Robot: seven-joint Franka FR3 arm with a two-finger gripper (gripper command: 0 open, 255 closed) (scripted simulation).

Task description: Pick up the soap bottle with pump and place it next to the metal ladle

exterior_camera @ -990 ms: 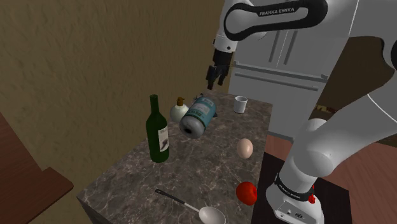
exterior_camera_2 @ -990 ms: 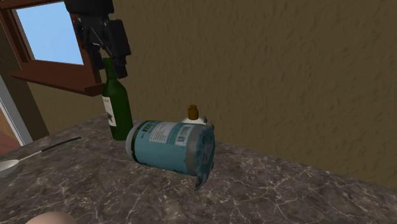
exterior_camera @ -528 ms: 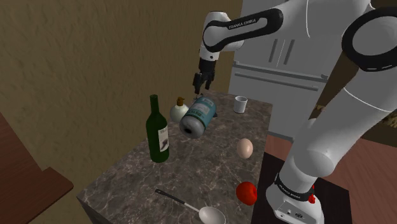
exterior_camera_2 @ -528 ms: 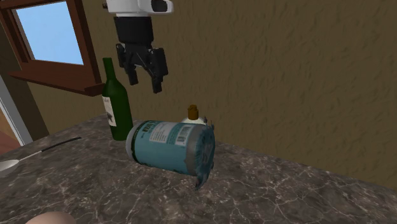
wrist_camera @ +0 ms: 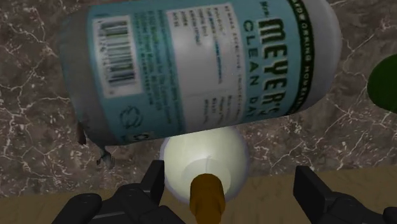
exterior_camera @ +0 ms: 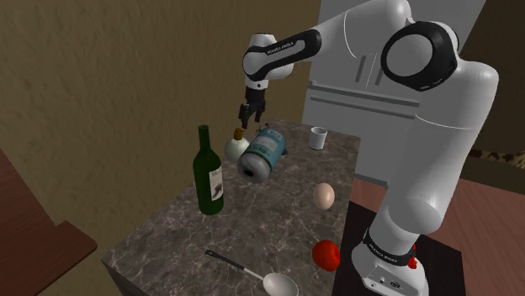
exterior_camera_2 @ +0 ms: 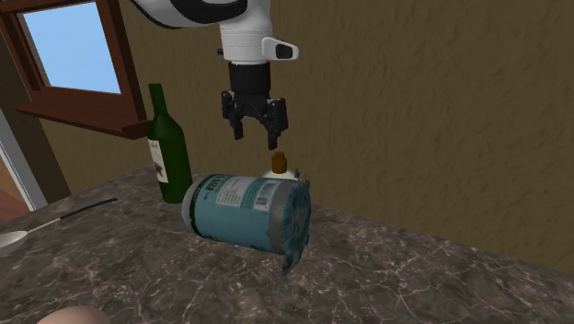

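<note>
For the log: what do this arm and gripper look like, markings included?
Glossy white arm of rounded segments with dark joints; a black band reads FRANKA EMIKA in white. The gripper is all black, two-fingered. A small red part sits near the base.

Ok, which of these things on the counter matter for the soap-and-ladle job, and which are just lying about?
For the job:
- small white bottle with a brown top, below the open gripper
- ladle

Lying about:
- green wine bottle
- teal labelled container, on its side
- white cup
- egg
- red fruit
</note>
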